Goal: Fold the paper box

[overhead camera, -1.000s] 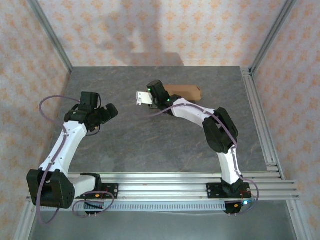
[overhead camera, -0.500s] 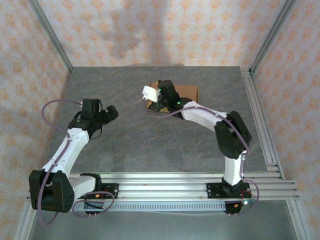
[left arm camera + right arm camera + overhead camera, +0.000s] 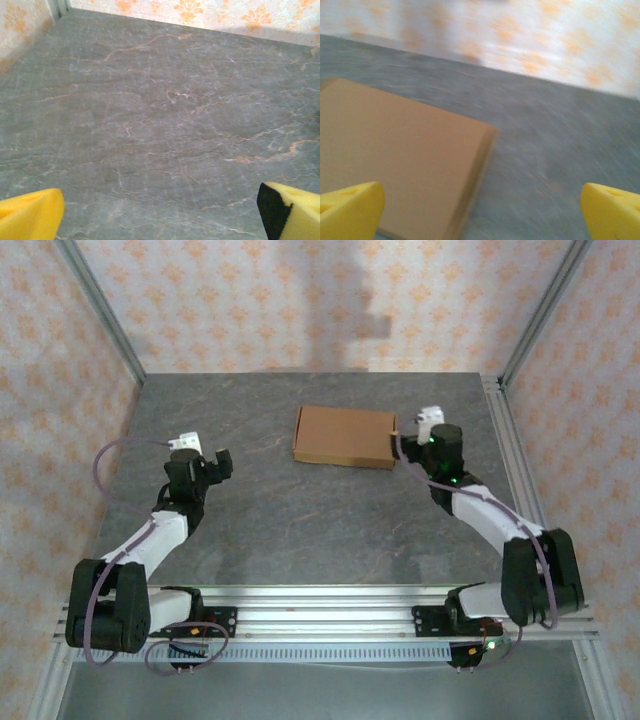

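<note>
Paper box (image 3: 345, 436) lies flat on table (image 3: 300, 530). Right gripper (image 3: 481, 210) wide open, empty, at its right edge. Left gripper (image 3: 160, 210) wide open, empty.

Left gripper (image 3: 160, 212) spread wide; grey veined table (image 3: 165, 110) ahead, patterned wall (image 3: 200, 12) behind.

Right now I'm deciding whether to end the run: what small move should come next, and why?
Likely pull the right gripper back toward its base, clear of the paper box. The box looks like a closed, flat rectangle on the table. Both grippers stand open and empty, the right one beside the box's right edge, the left gripper over bare table.
</note>
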